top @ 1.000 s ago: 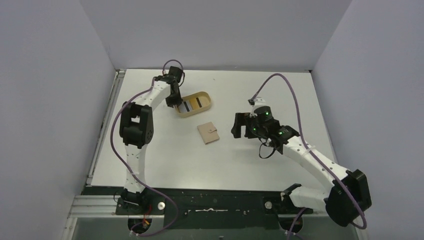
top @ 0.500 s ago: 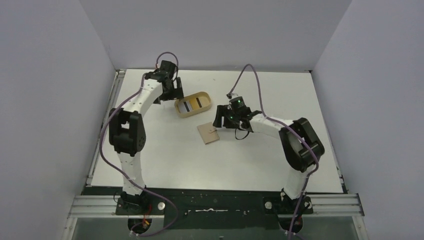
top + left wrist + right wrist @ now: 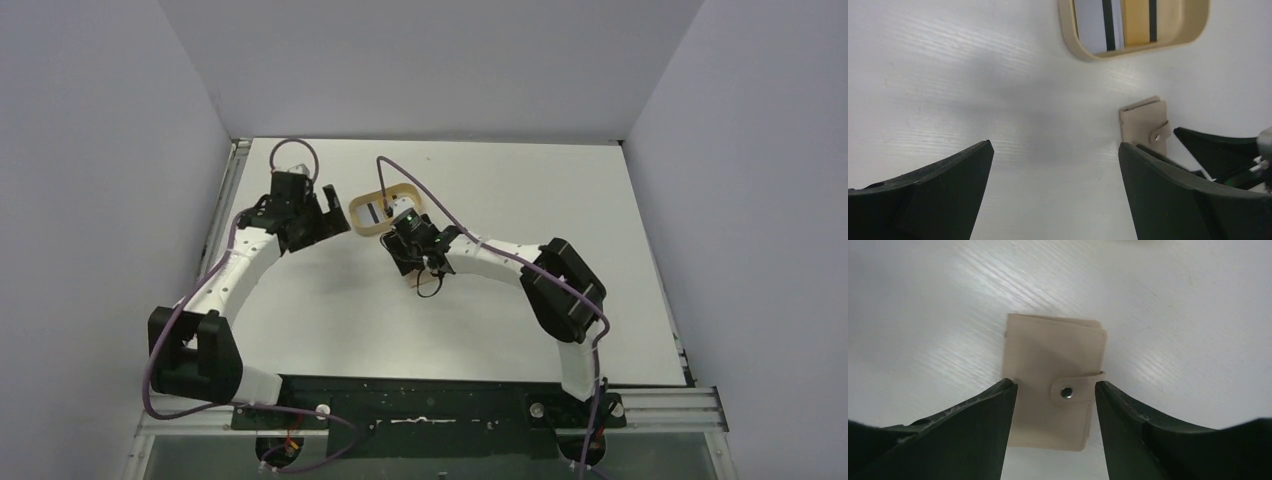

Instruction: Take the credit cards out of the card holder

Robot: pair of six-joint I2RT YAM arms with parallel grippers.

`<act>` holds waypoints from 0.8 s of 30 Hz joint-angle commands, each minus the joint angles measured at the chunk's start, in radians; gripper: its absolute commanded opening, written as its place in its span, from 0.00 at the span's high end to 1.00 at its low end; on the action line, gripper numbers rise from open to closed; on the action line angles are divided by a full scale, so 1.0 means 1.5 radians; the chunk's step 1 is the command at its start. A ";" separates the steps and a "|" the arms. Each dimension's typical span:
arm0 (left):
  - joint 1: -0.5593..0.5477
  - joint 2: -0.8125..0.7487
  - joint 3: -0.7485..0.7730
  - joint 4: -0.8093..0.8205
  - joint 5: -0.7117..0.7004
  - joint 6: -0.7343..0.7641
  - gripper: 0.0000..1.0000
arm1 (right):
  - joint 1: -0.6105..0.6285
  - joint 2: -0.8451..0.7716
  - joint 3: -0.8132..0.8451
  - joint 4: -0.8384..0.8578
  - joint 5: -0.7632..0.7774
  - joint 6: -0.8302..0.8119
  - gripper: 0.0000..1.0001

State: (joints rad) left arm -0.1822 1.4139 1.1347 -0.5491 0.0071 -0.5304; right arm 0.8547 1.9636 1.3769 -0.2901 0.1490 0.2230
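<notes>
The tan card holder lies flat on the white table with its snap tab fastened. My right gripper is down over it, and its fingers are closing around but not yet gripping the holder's two side edges. From above, the right gripper covers most of the holder. The left wrist view shows the card holder beside those black fingers. Two credit cards, one light blue and one tan, both with a black stripe, lie in the oval tray. My left gripper hovers wide open and holds nothing, left of the tray.
The tray sits just beyond the card holder, close to the right wrist. A metal rail runs along the table's left edge. Grey walls enclose the table on three sides. Purple cables loop over both arms.
My left gripper opened and drew back from the tray toward the left. My right arm swung left over the card holder and its jaws narrowed onto it.
</notes>
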 commanded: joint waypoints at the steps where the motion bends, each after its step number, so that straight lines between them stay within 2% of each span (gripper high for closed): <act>1: -0.034 -0.022 -0.066 0.082 0.032 -0.030 0.03 | -0.022 0.012 -0.008 -0.026 0.114 -0.001 0.43; 9: -0.109 0.045 -0.098 0.131 0.018 -0.064 0.03 | -0.027 0.058 0.032 -0.040 0.096 0.021 0.46; 12: -0.131 0.070 -0.098 0.149 0.016 -0.080 0.03 | -0.029 0.071 0.040 -0.046 0.082 0.026 0.58; 13: -0.138 0.080 -0.097 0.155 0.014 -0.085 0.03 | -0.029 0.075 0.039 -0.046 0.078 0.030 0.65; 18: -0.164 0.126 -0.095 0.181 0.002 -0.112 0.03 | -0.048 0.080 0.012 -0.037 0.048 0.058 0.81; 21: -0.174 0.151 -0.096 0.200 0.000 -0.127 0.03 | -0.066 0.079 -0.012 -0.021 0.022 0.079 1.00; 24: -0.187 0.171 -0.093 0.220 0.000 -0.141 0.03 | -0.080 0.076 -0.031 -0.005 0.004 0.095 1.00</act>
State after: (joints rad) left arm -0.4404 1.6417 0.9802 -0.3218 0.0227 -0.6971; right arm 0.7807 2.0418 1.4017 -0.2935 0.1959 0.3145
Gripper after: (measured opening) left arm 0.971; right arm 0.041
